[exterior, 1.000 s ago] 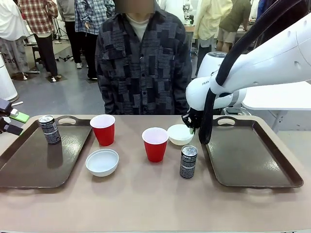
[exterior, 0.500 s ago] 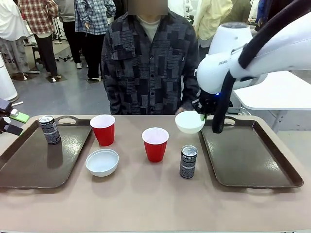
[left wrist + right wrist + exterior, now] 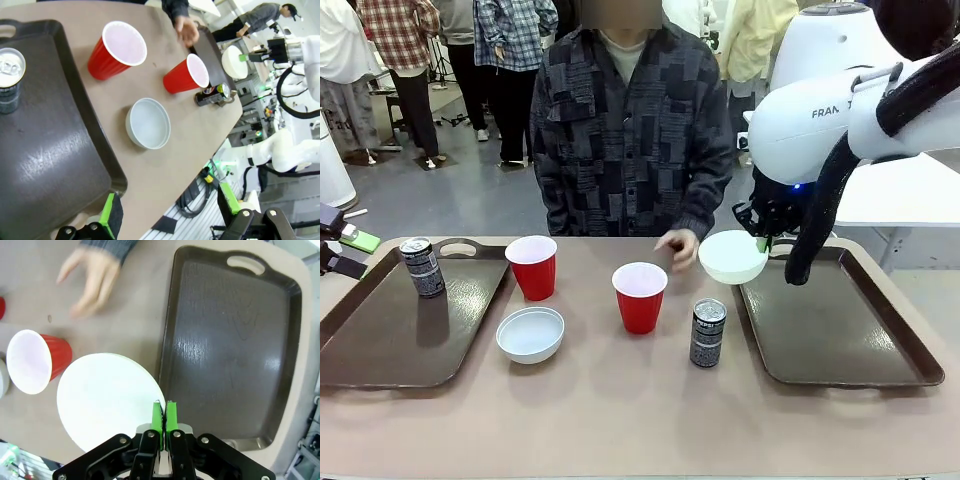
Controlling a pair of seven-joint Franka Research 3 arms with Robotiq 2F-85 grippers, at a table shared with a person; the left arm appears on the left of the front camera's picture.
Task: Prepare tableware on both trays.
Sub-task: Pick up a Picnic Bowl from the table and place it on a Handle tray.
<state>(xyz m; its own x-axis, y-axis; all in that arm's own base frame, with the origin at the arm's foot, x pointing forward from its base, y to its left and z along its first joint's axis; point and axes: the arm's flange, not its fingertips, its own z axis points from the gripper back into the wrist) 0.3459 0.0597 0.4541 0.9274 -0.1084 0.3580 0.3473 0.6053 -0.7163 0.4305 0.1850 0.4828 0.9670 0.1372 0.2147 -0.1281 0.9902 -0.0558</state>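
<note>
Right gripper [image 3: 164,410], black with green pads: pads pressed together on the rim of a small round white bowl [image 3: 107,400]. The bowl juts out to one side of the fingers, mouth upward, raised off the tan table [image 3: 620,420]. It hangs over the tabletop just beside the long inner rim of the right-hand dark brown rectangular plastic tray [image 3: 230,340]. The person's hand [image 3: 677,245] is near the bowl on its other side, low over the table. A red plastic cup with a white inside [image 3: 639,297] and a slim black drink can with a silver top [image 3: 708,333] stand on the table nearer the middle. Further left on the table are a second white bowl [image 3: 530,334] and a second red cup [image 3: 532,267]. A second slim black can [image 3: 422,267] stands upright on the left-hand dark brown tray [image 3: 380,340]. Left gripper [image 3: 167,215]: fingers wide apart, nothing between them, raised by the outer side of that tray. Obscured: in the front view a black hose [image 3: 815,225] crosses the right tray's far edge. The pinched stretch of rim is hard to make out there. In the right wrist view the tray's near left corner is hidden.
</note>
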